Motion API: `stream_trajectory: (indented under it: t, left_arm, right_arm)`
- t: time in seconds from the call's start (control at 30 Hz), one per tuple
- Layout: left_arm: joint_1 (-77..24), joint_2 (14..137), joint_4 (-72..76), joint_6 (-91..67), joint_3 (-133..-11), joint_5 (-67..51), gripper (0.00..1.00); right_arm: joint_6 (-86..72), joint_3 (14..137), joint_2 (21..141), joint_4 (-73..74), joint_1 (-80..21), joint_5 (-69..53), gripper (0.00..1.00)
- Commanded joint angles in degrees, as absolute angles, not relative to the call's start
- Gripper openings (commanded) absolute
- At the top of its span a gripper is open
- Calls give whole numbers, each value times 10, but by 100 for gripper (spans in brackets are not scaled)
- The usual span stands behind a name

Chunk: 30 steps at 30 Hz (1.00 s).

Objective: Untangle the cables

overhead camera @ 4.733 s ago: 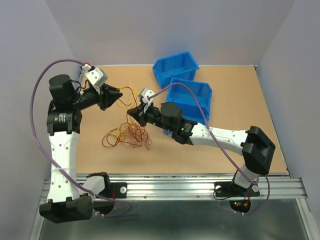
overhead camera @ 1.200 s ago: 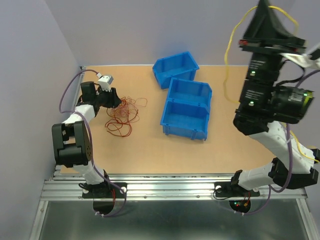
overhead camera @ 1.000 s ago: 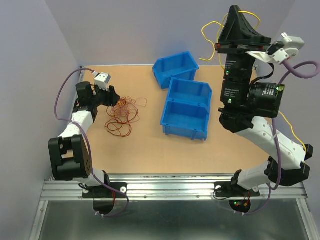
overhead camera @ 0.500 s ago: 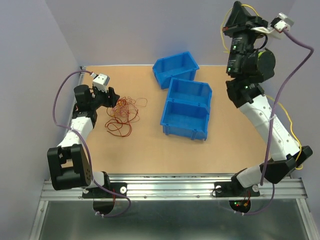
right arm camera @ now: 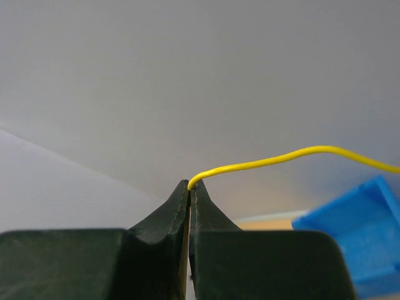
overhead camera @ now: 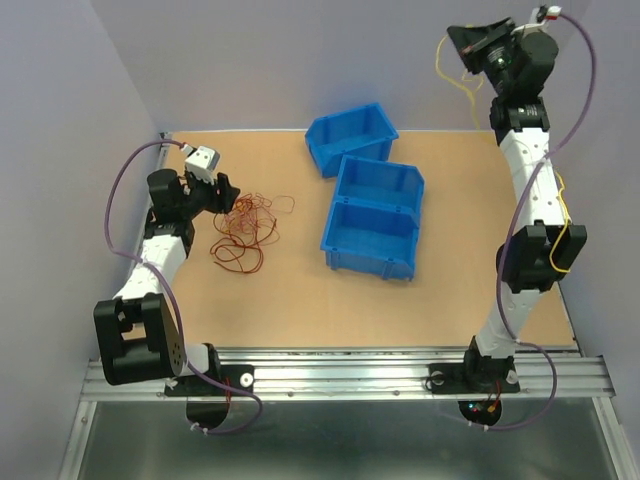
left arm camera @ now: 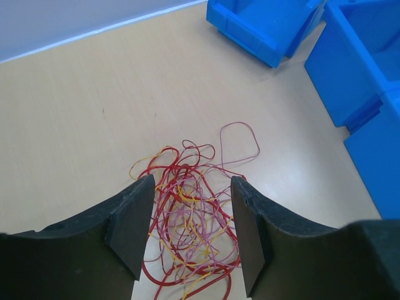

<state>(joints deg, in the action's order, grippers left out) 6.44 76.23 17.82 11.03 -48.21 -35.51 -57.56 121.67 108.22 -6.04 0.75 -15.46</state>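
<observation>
From above, the right gripper [overhead camera: 462,40] is raised at upper right with a yellow cable [overhead camera: 440,72] dangling from it. The red tangle [overhead camera: 243,228] lies left of centre, beside the left gripper [overhead camera: 227,194].
Left wrist: fingers spread wide around the red tangle.
Right wrist: fingertips pinched tight on the yellow cable's end.

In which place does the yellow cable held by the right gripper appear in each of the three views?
Top external: upper right, the yellow cable hangs from the right gripper.
Left wrist: not in it.
Right wrist: centre, running from the closed fingertips to the right edge.
Shared landmark: the blue bins, visible in all three views.
</observation>
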Motion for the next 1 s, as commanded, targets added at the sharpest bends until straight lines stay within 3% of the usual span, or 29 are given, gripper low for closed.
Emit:
stream_trajectory:
  t: [0.0,0.27,0.5,0.7,0.87,0.97]
  left_arm:
    - [61,737,205,114,-474,-359,63]
    - [55,737,205,118,-475,-372,63]
    - [2,707,198,106,-497,-476,67]
    - [-92,637,228,71,-506,-478,75]
    - [-126,605,325,-33,-511,-559,89]
    - [-163,620,380,-78,-528,-596,89]
  right_arm:
    - [-597,1222,1038,7,-11,-284,1]
    - [-442,1120,947,95,-11,-237,1]
    - [-409,1070,905,98,-41,-201,1]
    - [-342,1035,863,98,-164,-107,1]
    - [-302,1016,854,91,-255,-67,1]
    - [-285,998,843,65,-288,-40,1]
